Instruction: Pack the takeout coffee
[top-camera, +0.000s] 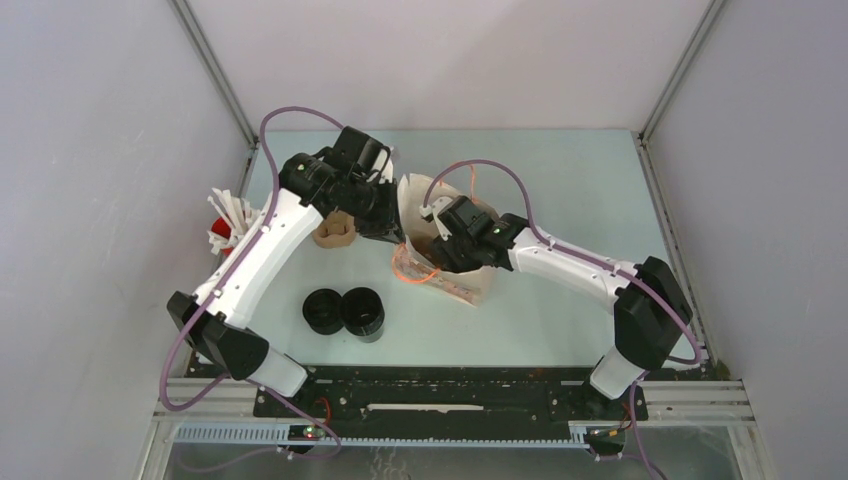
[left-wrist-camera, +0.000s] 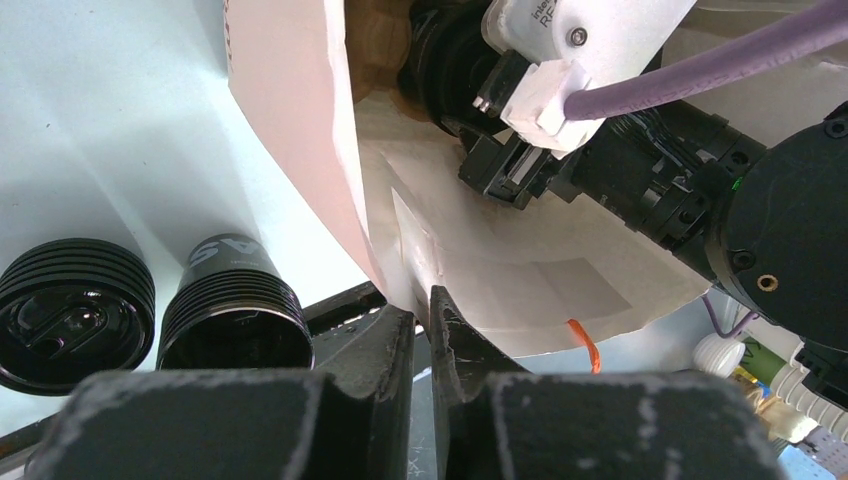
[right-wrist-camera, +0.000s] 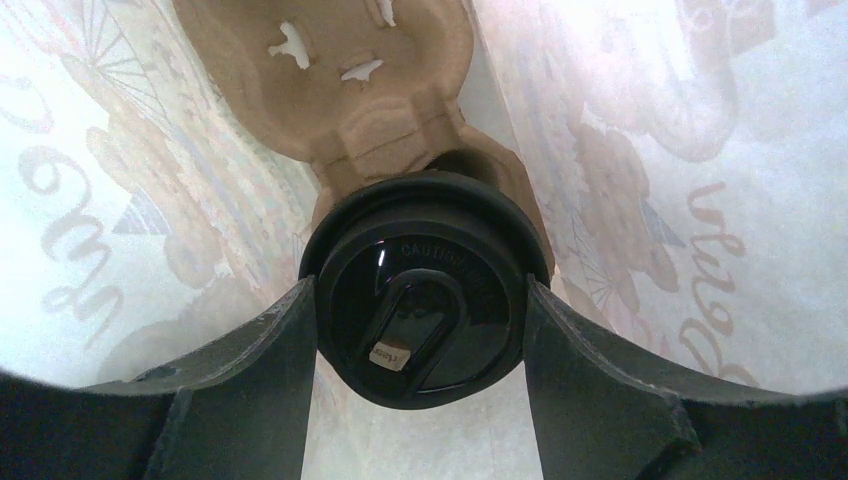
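Left arm (top-camera: 255, 255) and right arm (top-camera: 570, 262) in white link shells with black joint housings, purple cable (top-camera: 290, 112) looping off each wrist, green light (top-camera: 300, 163), left gripper (left-wrist-camera: 422, 310) matte black with scuffed grey edges, white bracket (left-wrist-camera: 545, 95), silver screw (left-wrist-camera: 578, 37)

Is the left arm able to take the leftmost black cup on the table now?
Probably not yet: the left claw is shut on the paper bag rim. The cup itself stands lidded near the arm's base.

A red cup (top-camera: 219, 236) and brown pulp carrier (top-camera: 333, 233) sit apart.
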